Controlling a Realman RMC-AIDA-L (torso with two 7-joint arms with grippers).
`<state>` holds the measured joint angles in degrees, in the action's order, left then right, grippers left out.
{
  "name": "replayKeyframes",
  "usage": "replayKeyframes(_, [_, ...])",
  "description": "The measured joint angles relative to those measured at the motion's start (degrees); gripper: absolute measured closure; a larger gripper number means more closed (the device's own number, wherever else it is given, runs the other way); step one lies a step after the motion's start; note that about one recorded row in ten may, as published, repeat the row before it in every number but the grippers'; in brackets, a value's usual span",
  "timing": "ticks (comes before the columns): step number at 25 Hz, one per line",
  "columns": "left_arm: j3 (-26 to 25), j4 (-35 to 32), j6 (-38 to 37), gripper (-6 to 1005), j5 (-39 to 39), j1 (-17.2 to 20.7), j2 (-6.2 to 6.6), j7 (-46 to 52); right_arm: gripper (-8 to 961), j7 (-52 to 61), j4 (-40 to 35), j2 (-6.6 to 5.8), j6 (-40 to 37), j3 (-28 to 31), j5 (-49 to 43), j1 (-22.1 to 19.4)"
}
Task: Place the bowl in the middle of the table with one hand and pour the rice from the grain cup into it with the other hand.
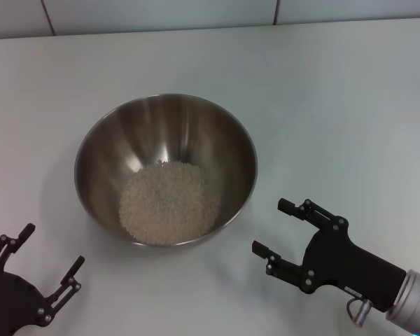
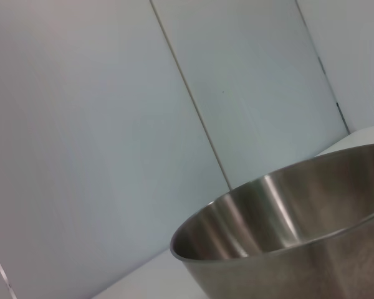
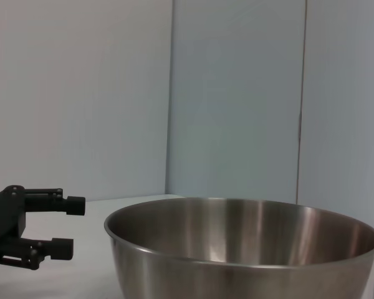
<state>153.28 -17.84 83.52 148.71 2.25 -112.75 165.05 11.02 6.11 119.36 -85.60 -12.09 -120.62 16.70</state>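
Brushed steel fills the middle of my head view: the bowl (image 1: 165,170) stands upright on the desk (image 1: 350,98), about midway between the far edge and the near edge and a little toward the left side. The rice (image 1: 169,202) lies in a pale heap on the bowl's bottom, spread toward the near wall. I see no grain cup in any of my views.

My right end effector (image 1: 278,239) hovers just off the bowl's near-right side, apart from the rim, fingers spread wide with nothing between them. Its silver arm runs off toward the near right corner of the desk.

My left end effector (image 1: 47,257) sits by the near left corner, near the bowl's near-left side but not touching it, and its fingers are also spread wide and empty. In the right wrist view it shows again (image 3: 67,226) beside the bowl (image 3: 243,246), clear of the wall. The left wrist view gives me only the bowl's rim (image 2: 287,243) close up against the pale panelled wall (image 2: 100,124) behind the desk.
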Motion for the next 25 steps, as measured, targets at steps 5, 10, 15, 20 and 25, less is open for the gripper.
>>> replayKeyframes(5, [0.00, 0.00, -0.25, 188, 0.00, -0.14, -0.01, 0.00, 192, 0.01, -0.04, 0.03, 0.01, 0.09, 0.10, 0.00])
replayKeyframes(10, [0.00, 0.00, -0.28, 188, 0.00, -0.23, -0.01, 0.00, 191, -0.13, -0.05, 0.09, 0.04, 0.08, 0.14, 0.05])
replayKeyframes(15, [0.00, -0.01, -0.29, 188, 0.00, -0.23, -0.01, 0.00, 192, -0.26, -0.05, 0.16, 0.07, 0.11, 0.44, 0.26])
replayKeyframes(20, [0.00, -0.01, -0.29, 188, 0.00, -0.23, -0.05, 0.00, 191, -0.28, -0.03, 0.18, 0.34, 0.13, 0.54, 0.50])
replayKeyframes(25, [0.00, 0.00, -0.35, 189, -0.05, -0.23, -0.14, 0.00, 191, -0.37, 0.27, 0.24, 1.23, 0.13, 0.55, 0.69])
